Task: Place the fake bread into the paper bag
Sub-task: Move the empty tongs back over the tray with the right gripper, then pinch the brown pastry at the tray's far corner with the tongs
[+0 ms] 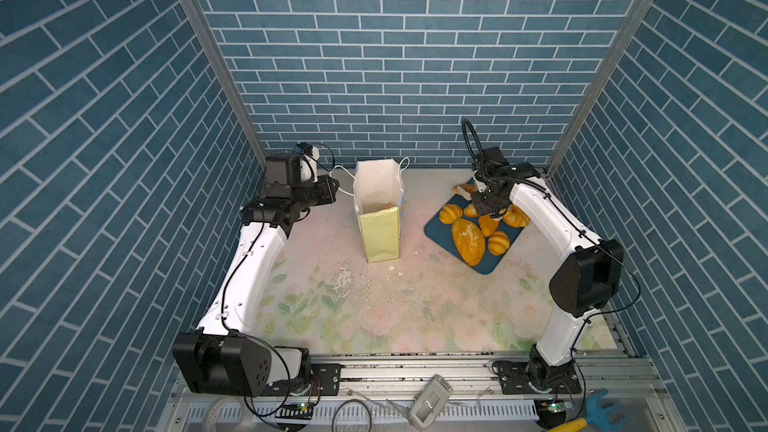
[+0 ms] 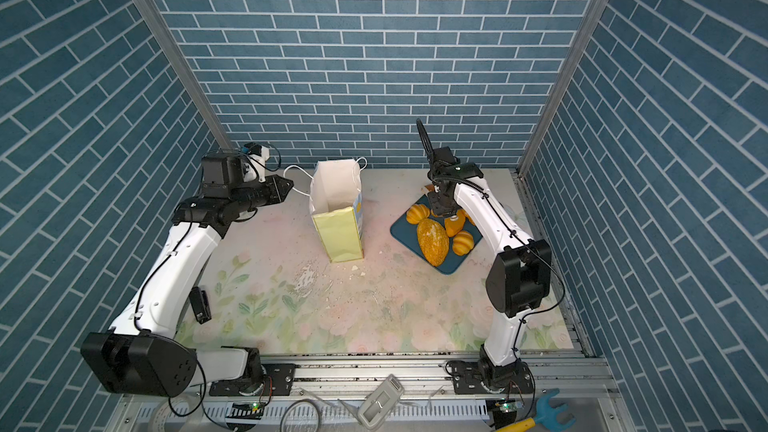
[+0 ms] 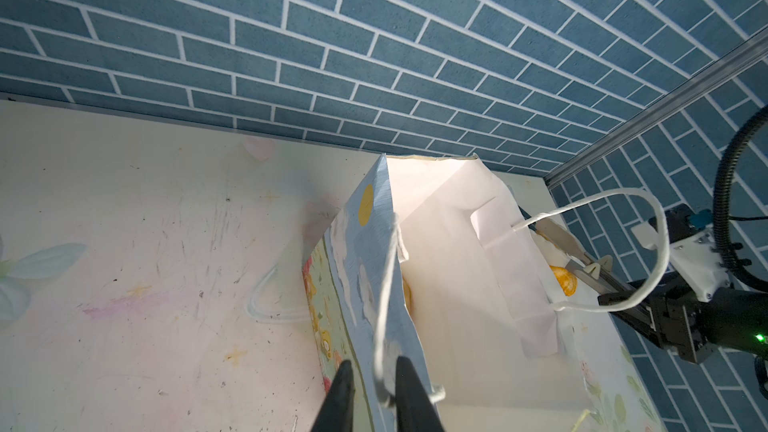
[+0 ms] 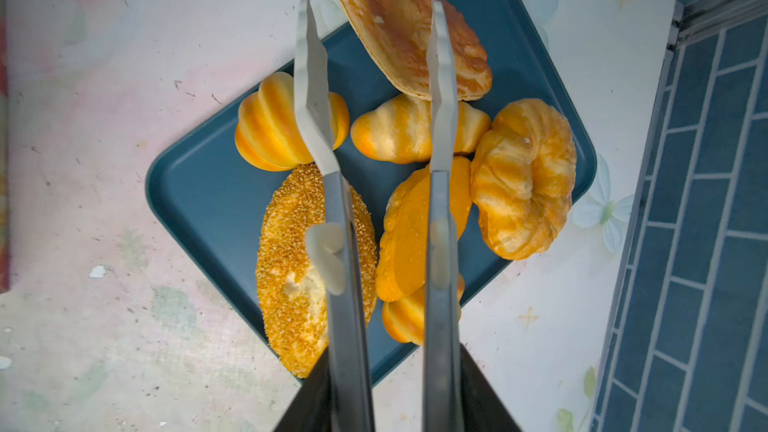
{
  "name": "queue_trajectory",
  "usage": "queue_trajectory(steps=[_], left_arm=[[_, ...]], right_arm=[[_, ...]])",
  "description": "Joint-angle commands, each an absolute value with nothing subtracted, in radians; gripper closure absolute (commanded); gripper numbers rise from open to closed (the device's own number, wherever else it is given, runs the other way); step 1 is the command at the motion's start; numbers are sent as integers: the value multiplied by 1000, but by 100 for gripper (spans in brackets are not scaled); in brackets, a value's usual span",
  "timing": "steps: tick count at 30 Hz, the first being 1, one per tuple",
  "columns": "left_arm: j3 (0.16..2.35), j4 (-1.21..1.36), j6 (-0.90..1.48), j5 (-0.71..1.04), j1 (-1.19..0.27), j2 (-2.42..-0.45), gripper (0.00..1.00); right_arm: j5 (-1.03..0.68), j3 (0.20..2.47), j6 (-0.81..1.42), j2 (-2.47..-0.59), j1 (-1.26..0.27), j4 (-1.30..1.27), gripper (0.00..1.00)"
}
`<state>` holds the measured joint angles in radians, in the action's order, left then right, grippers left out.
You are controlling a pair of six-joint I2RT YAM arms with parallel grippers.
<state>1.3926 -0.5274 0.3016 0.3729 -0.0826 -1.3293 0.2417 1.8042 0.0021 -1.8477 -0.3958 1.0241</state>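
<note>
Three walls (image 1: 415,56) of blue brick-pattern panelling close in a pale counter (image 1: 374,305) printed with faded flowers. It is scuffed, flaking near the middle and strewn with white crumbs. Towards the back of it a tall pale yellow-green paper bag (image 1: 380,238) stands upright, mouth open, white inside, with a blue printed side panel. The left gripper (image 3: 374,363) is partly open at the bag's white cord handle (image 3: 386,268), which stretches out sideways from the rim. To the bag's right, well apart, a dark blue rounded-corner tray (image 4: 199,201) carries the glossy golden-orange fake bread (image 4: 395,130): a seeded oval loaf (image 4: 286,268), a twisted ring (image 4: 523,176), ridged rolls (image 4: 270,122) and a flat browner piece (image 4: 415,35) overhanging the rim. The right gripper (image 4: 395,388) clasps steel tongs (image 4: 340,243) — their blades parted, poised above the rolls.
</note>
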Motion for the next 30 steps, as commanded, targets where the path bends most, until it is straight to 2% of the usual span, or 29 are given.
queue_trajectory(steps=[1, 15, 30], left_arm=[[1412, -558, 284, 347, -78, -1307, 79], [1413, -558, 274, 307, -78, -1310, 79], [1433, -568, 278, 283, -78, -1326, 79]], right_arm=[[302, 1868, -151, -1871, -388, 1020, 57], [392, 1937, -324, -1971, -370, 1030, 52], [342, 2005, -400, -2063, -322, 1022, 47]])
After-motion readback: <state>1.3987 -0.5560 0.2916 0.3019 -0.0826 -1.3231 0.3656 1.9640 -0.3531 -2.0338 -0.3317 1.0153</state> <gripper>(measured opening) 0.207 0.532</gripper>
